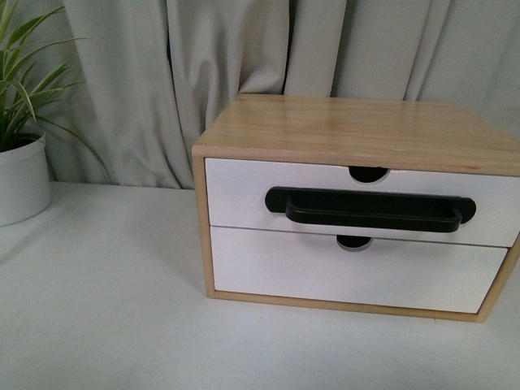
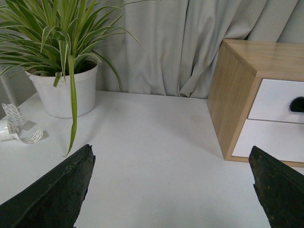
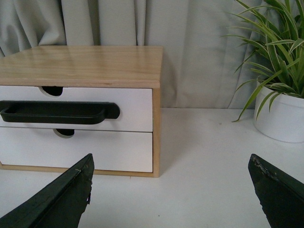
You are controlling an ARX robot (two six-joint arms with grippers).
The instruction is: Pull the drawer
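Far left: curled tape scraps (image 2: 19, 126) lie on the white table (image 1: 106, 309), just beside a white pot (image 1: 20, 179) holding a striped green plant (image 1: 24, 73). A grey curtain (image 1: 162, 81) hangs behind everything.

Left gripper (image 2: 171, 149): both fingers spread wide, nothing between them, over bare table, well apart from the cabinet. Its wrist view shows open table between it and the cabinet's side panel.

Right of centre: one light wood cabinet (image 1: 366, 126) standing on the table, front facing the robot. Two white drawer fronts, stacked.
- The drawer (image 1: 236, 191) is the upper one and sits flush in the cabinet, shut. It has one long black handle (image 1: 370, 209) across its face and a half-round notch (image 1: 368, 173) in its top edge.
- The lower drawer (image 1: 349, 276) is plain, with a notch only, also flush.

Nothing stands in front of the handle; the table before the cabinet front is bare.

Right gripper (image 3: 171, 156): fingers wide apart, holding nothing, low in front of the cabinet's right end and not touching it; the handle is in plain sight from its wrist view.

Past the cabinet's right end: a second pot (image 3: 280, 116), white, with the same striped leaves, set apart from the cabinet.

Count: 2 pots, 1 cabinet, 2 drawers, 1 handle, 2 notches.
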